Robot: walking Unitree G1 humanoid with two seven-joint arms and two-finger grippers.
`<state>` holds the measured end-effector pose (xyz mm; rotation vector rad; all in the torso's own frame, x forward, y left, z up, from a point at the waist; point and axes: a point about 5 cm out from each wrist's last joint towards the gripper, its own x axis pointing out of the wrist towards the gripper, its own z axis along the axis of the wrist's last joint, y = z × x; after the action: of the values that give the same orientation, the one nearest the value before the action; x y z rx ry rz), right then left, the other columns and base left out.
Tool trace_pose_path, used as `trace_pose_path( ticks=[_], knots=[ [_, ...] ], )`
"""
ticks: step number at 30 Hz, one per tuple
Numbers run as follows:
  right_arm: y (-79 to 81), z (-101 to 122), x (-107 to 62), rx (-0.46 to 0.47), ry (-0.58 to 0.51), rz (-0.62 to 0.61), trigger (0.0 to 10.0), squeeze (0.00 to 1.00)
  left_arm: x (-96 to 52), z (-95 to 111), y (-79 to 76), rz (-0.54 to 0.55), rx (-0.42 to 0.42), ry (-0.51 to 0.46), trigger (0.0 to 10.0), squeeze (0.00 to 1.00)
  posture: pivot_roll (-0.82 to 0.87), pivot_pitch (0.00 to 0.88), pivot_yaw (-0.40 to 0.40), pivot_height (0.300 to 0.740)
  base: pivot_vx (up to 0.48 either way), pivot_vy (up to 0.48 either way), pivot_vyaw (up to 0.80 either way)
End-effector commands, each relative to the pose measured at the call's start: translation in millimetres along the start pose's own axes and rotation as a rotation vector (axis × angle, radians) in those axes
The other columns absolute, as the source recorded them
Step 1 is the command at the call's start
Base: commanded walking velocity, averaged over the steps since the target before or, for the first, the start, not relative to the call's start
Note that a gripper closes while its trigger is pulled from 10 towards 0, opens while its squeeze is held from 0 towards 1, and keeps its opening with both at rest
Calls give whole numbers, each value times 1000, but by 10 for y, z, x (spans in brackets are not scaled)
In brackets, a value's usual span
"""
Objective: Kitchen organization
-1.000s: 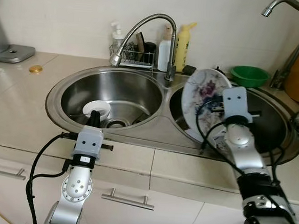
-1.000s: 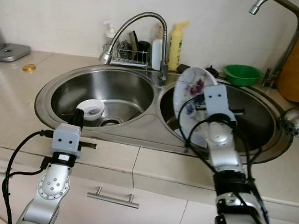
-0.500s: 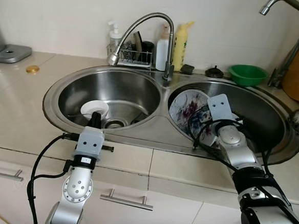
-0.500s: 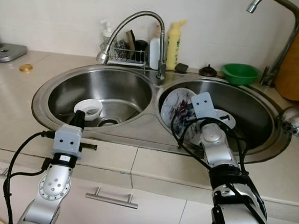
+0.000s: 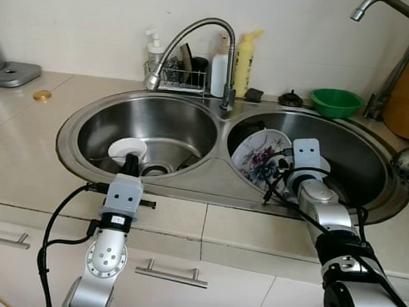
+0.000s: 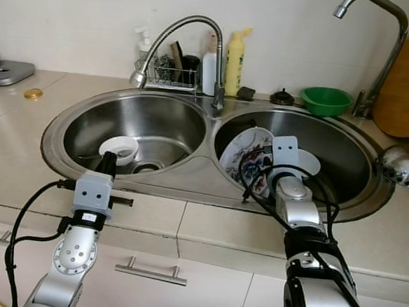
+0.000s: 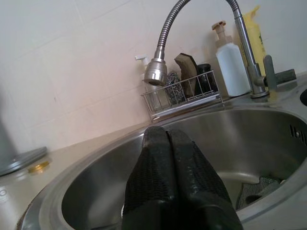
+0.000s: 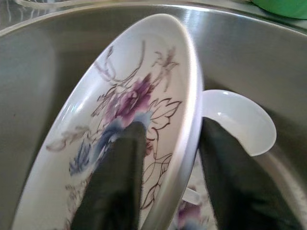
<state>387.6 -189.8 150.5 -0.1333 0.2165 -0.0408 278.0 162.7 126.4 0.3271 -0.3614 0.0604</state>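
Fingers open on either side of the floral plate's rim, the right gripper (image 5: 288, 166) straddles it as it stands tilted on edge inside the right sink basin (image 5: 359, 147), centre-right of frame, presumably having just set it down. Lower left, the left gripper (image 7: 175, 177) hovers pinched together, empty, over the left basin (image 5: 185, 124) near a small white bowl (image 5: 127, 149).

White round plate with purple-blue floral print (image 5: 259, 156) is standing tilted on edge (face leftward) inside the right steel sink basin (image 5: 373, 155).
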Motion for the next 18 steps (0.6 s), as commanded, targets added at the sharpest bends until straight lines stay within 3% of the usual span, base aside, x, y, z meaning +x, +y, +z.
trace_pose_path(
  ticks=[1,10,12,18],
  knots=[
    [-3,-31,-6,18,4,-6,10000,1000,-9,-26,-12,-11,6,17,10000,0,-62,0,23,740,0,0,0],
    [-357,193,-43,121,-131,-238,10000,1000,-16,-42,-30,-20,6,25,10000,0,-61,0,22,740,0,0,0],
    [-431,263,-68,181,-180,-280,10000,1000,-20,-43,-32,-21,5,27,10000,0,-65,0,23,740,0,0,0],
    [-419,344,-121,236,-275,-305,10000,1000,-26,-46,-40,-23,-4,26,10000,0,-64,0,22,740,0,0,0]
  ],
)
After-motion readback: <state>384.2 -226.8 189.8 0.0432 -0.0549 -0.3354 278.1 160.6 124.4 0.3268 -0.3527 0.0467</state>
